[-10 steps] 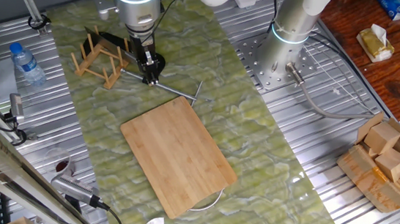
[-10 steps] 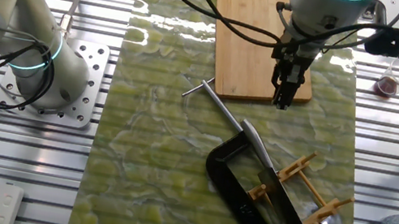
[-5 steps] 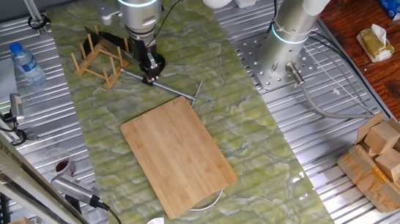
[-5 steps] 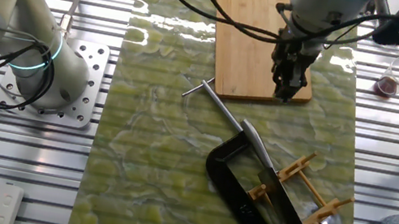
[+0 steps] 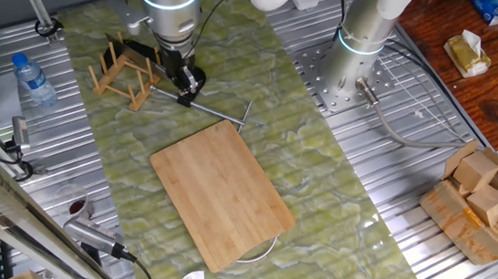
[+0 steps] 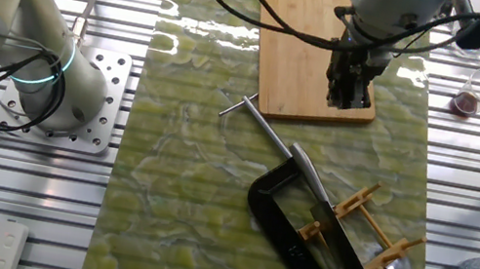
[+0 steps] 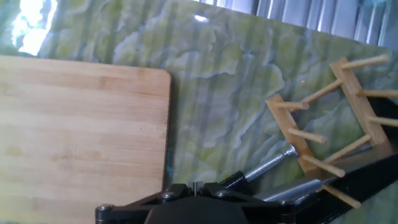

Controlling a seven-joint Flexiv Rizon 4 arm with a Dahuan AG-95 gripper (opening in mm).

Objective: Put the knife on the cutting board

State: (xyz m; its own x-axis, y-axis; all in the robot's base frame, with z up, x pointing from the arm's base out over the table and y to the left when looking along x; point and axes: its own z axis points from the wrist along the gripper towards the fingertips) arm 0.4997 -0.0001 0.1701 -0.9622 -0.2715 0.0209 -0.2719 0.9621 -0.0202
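The cutting board [image 5: 221, 192] lies flat on the green mat; it also shows in the other fixed view [image 6: 310, 48] and the hand view [image 7: 74, 130]. The knife [image 6: 309, 171] lies with its silver handle beside the black clamp and its grey blade among the rack's pegs. The handle shows in the hand view [image 7: 292, 190]. My gripper [image 5: 190, 83] hovers nearly shut and empty between the board's corner and the knife. It stands over the board's near edge in the other fixed view [image 6: 347, 99]. In the hand view [image 7: 196, 186] its fingers nearly meet.
A black clamp [image 6: 299, 249] with a thin steel rod [image 5: 219, 112] lies round the wooden peg rack [image 5: 118, 76]. A water bottle [image 5: 33, 78] stands to the left. A second arm's base [image 5: 358, 49] stands at the back. A box of wooden blocks [image 5: 486, 203] sits right.
My gripper has sunk a little and turned about its axis. The knife, clamp and board have not moved.
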